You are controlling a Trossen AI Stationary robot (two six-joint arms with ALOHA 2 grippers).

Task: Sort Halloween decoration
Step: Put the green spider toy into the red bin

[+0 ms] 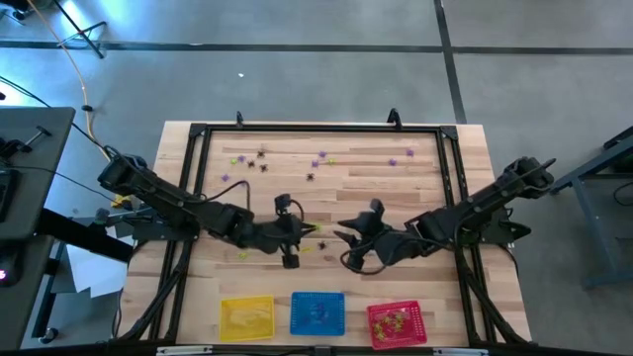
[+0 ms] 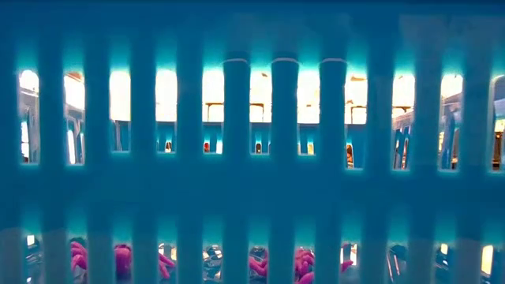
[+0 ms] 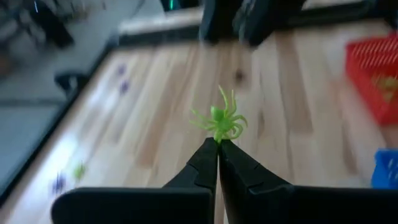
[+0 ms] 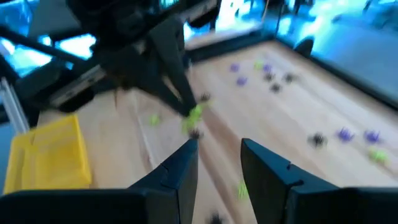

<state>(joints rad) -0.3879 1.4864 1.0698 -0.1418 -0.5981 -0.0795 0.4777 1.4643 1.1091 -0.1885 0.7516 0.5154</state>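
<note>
My left gripper (image 3: 217, 147) is shut on one yellow-green spider trinket (image 3: 219, 122) and hangs above the middle of the table (image 1: 297, 178). My right gripper (image 4: 219, 149) stands open close by, facing it, with nothing between its fingers; in the high view it is right of the left gripper (image 1: 309, 230). More purple, black and yellow-green spider trinkets (image 1: 259, 158) lie scattered on the far part of the table. The yellow basket (image 1: 246, 318), blue basket (image 1: 317, 312) and red basket (image 1: 396, 322) stand along the near edge. My left gripper pinches the yellow-green spider by its lower side (image 3: 219, 138), just at the free ends of its two fingers (image 3: 205, 158). The spider sticks out beyond the fingertips, legs spread, lifted clear of the table.
A black frame (image 1: 326, 129) runs around the work area. The blue basket's mesh wall (image 2: 252, 158) fills the low view, with purple trinkets (image 2: 79, 256) showing inside at the bottom. The red basket holds some yellow-green trinkets (image 1: 394, 318). A few trinkets lie on the wood below the grippers (image 4: 241, 190).
</note>
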